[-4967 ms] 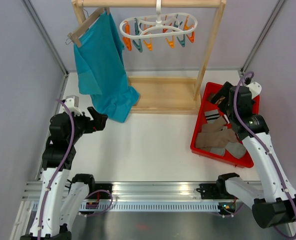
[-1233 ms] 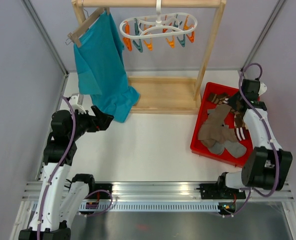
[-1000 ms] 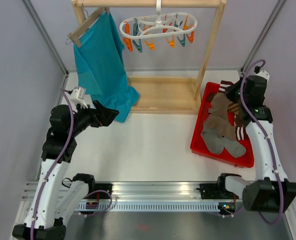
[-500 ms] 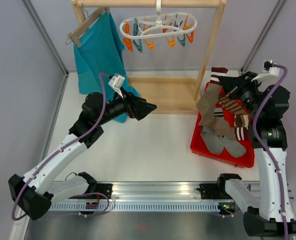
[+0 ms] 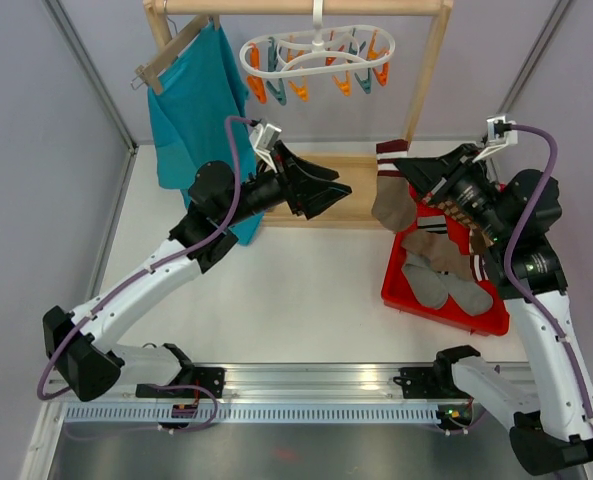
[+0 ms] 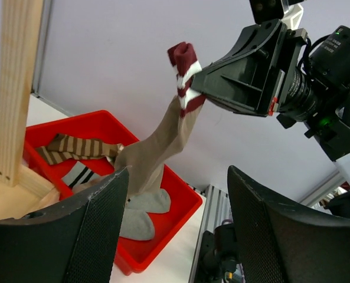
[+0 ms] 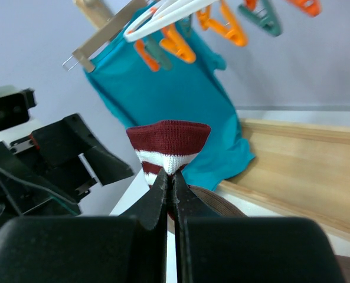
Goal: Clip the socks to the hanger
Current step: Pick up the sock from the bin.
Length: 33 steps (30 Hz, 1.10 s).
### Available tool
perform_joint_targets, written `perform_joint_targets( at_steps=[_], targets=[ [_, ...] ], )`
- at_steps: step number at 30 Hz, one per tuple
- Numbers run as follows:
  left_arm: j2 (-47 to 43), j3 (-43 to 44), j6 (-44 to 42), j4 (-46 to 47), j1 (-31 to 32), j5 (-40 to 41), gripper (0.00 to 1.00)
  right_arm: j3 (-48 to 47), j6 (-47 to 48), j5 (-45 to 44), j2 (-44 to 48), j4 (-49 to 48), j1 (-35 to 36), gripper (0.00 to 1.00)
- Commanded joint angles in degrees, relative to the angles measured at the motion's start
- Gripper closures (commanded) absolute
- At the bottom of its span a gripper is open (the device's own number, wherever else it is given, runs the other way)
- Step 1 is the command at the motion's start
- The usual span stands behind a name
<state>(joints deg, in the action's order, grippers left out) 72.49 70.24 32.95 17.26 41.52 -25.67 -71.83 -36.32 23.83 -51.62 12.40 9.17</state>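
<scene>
The right gripper [image 5: 400, 168] is pinched tight on the maroon-and-white striped cuff of 1 taupe sock [image 5: 390, 203]. In its own wrist view the 2 fingers meet at the cuff [image 7: 170, 177], with the maroon band [image 7: 169, 137] standing just above their tips. The rest of the sock hangs limp below this gripper, its foot trailing down toward the red tray [image 5: 389, 282] underneath. The other socks [image 5: 438, 272] lie in that tray, below and behind the gripper.

The left gripper [image 5: 334, 195] faces the right one from across the gap, near it but apart. Its 2 fingers [image 6: 98, 230] are spread wide with nothing between them. From its wrist camera the held sock [image 6: 163, 138] hangs straight ahead, clamped in the right gripper [image 6: 198, 88].

The white hanger [image 5: 386, 45] with its orange and teal clips [image 5: 298, 88] hangs above both grippers, on the wooden rack [image 5: 426, 85]. A teal shirt [image 5: 196, 120] hangs behind the left gripper.
</scene>
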Motion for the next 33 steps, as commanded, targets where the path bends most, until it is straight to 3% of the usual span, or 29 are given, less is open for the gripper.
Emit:
perform_joint_targets(
  at_steps=[1,8,14,17,33],
  targets=[
    [2.5,3.1,-1.0,2.8,1.2,-0.6,0.29,-1.2,-0.6,-2.4,-1.6,-3.7,4.5,1.00],
    [4.4,5.7,-3.1,2.4,2.4,1.5,0.37,-2.2,2.0,-10.9,-4.6,-3.4,15.8,1.00],
    [4.5,6.1,-5.3,0.3,2.7,3.8,0.48,-2.9,3.4,-16.1,-6.7,-3.5,21.3,1.00],
    [4.2,5.7,-6.1,-0.7,2.7,4.7,0.55,-3.7,4.5,-18.3,-7.4,-3.1,23.0,1.00],
    [0.9,2.9,-7.9,-1.7,2.7,6.2,0.68,-6.0,5.6,-19.7,-9.5,-1.3,25.0,1.00]
  ],
)
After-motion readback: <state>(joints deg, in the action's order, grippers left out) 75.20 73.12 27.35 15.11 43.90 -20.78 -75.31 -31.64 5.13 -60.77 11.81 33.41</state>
